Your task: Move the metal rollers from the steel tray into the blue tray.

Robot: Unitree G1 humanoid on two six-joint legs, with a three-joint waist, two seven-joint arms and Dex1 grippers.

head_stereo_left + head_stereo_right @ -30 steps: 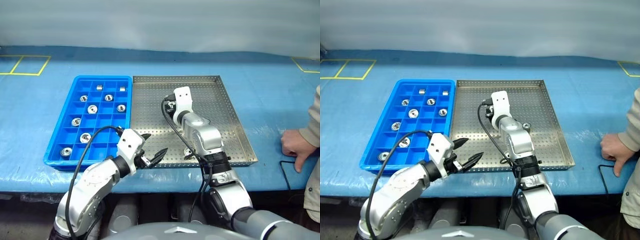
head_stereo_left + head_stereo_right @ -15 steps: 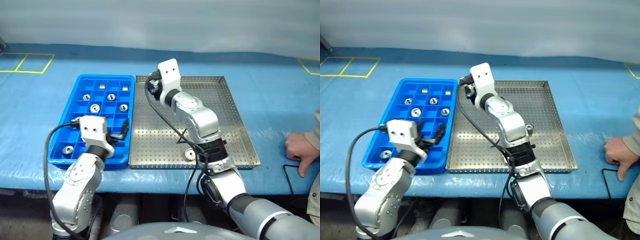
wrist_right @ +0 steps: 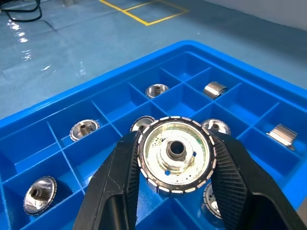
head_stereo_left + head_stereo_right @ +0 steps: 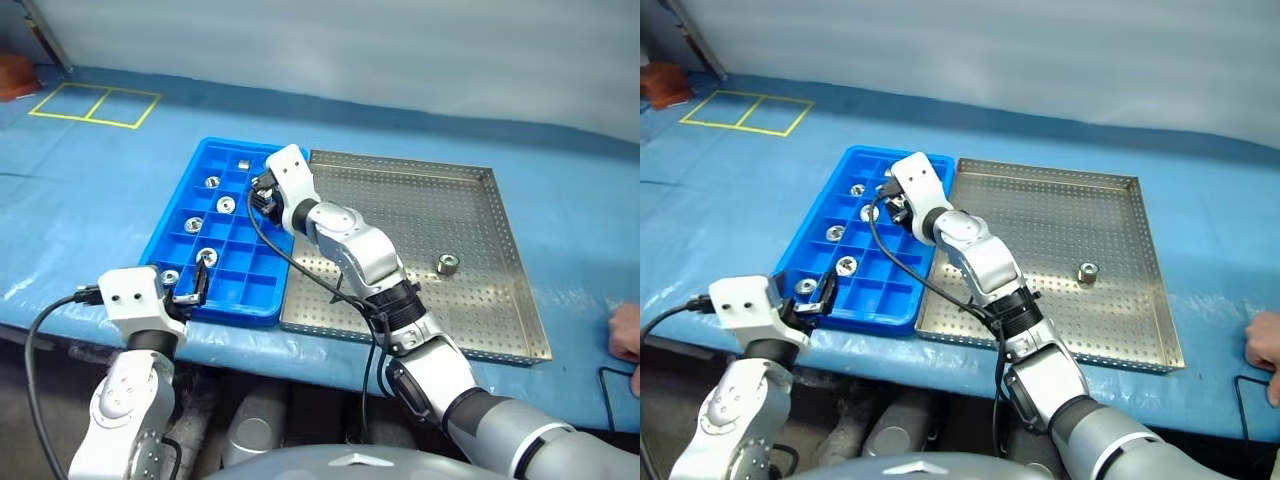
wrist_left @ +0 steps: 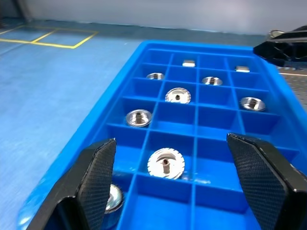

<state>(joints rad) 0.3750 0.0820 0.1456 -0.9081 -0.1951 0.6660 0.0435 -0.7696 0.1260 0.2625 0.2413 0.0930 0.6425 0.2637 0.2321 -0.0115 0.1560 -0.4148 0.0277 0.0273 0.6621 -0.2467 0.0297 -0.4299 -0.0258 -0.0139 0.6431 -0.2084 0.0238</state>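
A: We note the right gripper [image 3: 175, 158] has its jaws clamped on one metal roller [image 3: 176, 154], held above the blue tray [image 4: 262, 292] near its far end.

B: Agreed. We see the left gripper [image 5: 180, 179] with jaws wide and empty, at the blue tray's near edge. Other rollers [image 5: 165, 163] sit in separate compartments.

A: We record one roller [image 4: 446, 265] on the steel tray [image 4: 500, 340], which touches the blue tray on the bench [image 4: 90, 190].

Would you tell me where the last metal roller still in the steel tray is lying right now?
In the left eye view the metal roller lies alone on the steel tray, toward its right rim, well right of the right gripper over the blue tray.
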